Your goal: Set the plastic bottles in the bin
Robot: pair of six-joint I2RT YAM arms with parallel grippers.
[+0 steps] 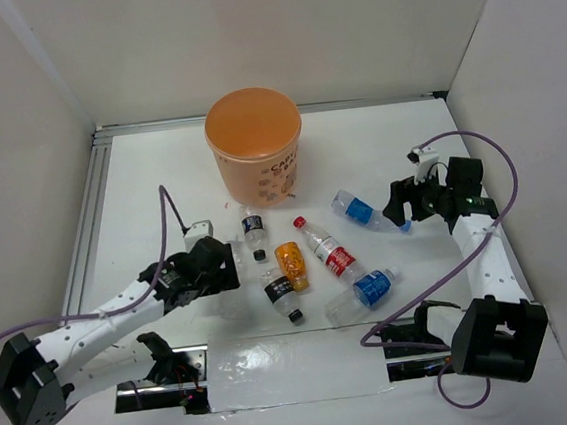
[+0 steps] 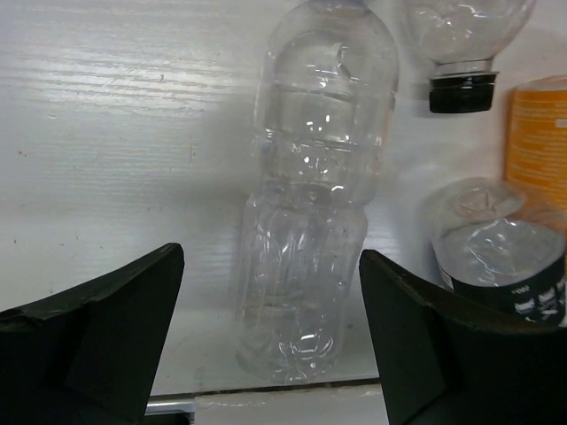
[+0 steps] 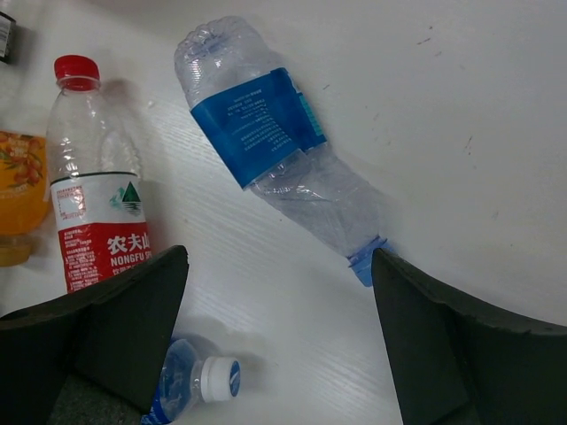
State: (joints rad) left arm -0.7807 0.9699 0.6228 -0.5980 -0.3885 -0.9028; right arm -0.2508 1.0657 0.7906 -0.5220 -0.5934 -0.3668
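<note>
**Left arm.** You have it low across the desk (image 1: 140,186) from its near-left base. The forearm runs right and slightly far. The left hand (image 1: 227,268) ends just left of the bottle cluster.
- Wrist view: the fingers (image 2: 106,328) stand well apart, gripping nothing.
- A clear bottle (image 2: 310,212) with no label lies on the desk in the gap between them. Neither finger touches it.

**Right arm.** It goes from its near-right base toward the far side along the right edge. It bends at the elbow, and the right hand (image 1: 403,201) is turned left.
- Wrist view: the fingers (image 3: 115,319) are also spread wide and hold nothing.
- The far blue bottle (image 1: 369,211) lies slantwise below them. Its blue cap is close to the tip of the right-side finger; you cannot tell from these views whether they touch.

**Bottles.** All lie on the desk, outside the bin (image 1: 255,145).
- Far black bottle (image 1: 254,233): just near the bin, cap pointing near.
- Orange bottle (image 1: 291,265): centre of the cluster.
- Near black bottle (image 1: 282,295): just near and left of the orange one.
- Red bottle (image 1: 325,249): right of the orange one, red cap toward the bin.
- Near blue bottle (image 1: 367,292): nearest on the right, white cap pointing right.

**Bin.** It stands upright at far centre, apart from both hands.
</note>
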